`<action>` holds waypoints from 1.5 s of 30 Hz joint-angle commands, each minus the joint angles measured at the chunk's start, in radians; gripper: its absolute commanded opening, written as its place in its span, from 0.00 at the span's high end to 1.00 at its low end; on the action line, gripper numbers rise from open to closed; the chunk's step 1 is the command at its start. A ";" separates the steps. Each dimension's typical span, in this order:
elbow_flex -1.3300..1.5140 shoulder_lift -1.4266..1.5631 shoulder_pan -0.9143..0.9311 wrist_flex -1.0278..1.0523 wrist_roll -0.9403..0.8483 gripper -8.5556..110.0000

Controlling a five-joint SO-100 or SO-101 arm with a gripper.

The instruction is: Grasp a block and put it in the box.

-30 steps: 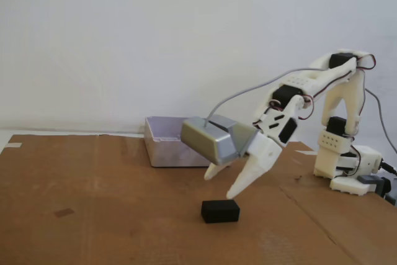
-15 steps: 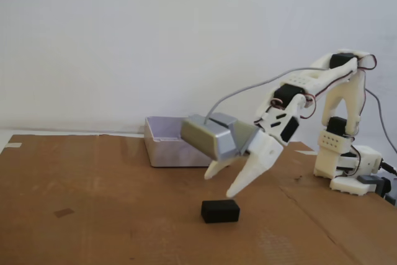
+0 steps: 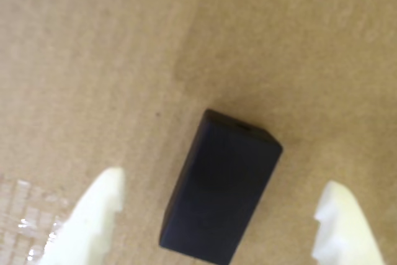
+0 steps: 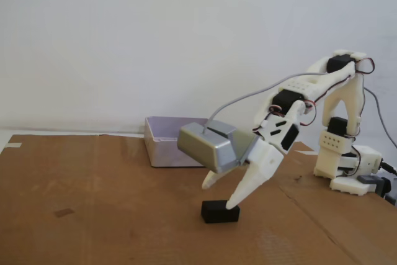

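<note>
The black block (image 3: pixel 220 189) lies flat on the cardboard, between my two white fingertips in the wrist view, touching neither. In the fixed view the block (image 4: pixel 218 213) sits near the front middle of the cardboard, and my gripper (image 4: pixel 219 194) hangs open right above it, one fingertip down at its top right edge. The pale lavender-grey box (image 4: pixel 167 143) stands behind, to the upper left of the block, partly hidden by the grey camera housing (image 4: pixel 206 147).
The white arm base (image 4: pixel 347 166) stands at the right edge of the cardboard sheet (image 4: pixel 93 215). A grey cable arcs from the housing up to the arm. A small dark mark (image 4: pixel 63 213) shows on the cardboard at left.
The gripper has moved slightly forward, so its fingertips now straddle the block. The block has not moved.
</note>
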 commanded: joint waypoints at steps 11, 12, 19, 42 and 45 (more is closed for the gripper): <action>-0.031 0.040 0.014 -0.043 0.003 0.61; -0.023 0.040 0.014 -0.043 0.003 0.61; -0.012 0.028 0.017 -0.043 0.002 0.61; -0.014 -0.049 0.080 -0.044 -0.002 0.61; -0.014 -0.051 0.075 -0.044 -0.002 0.61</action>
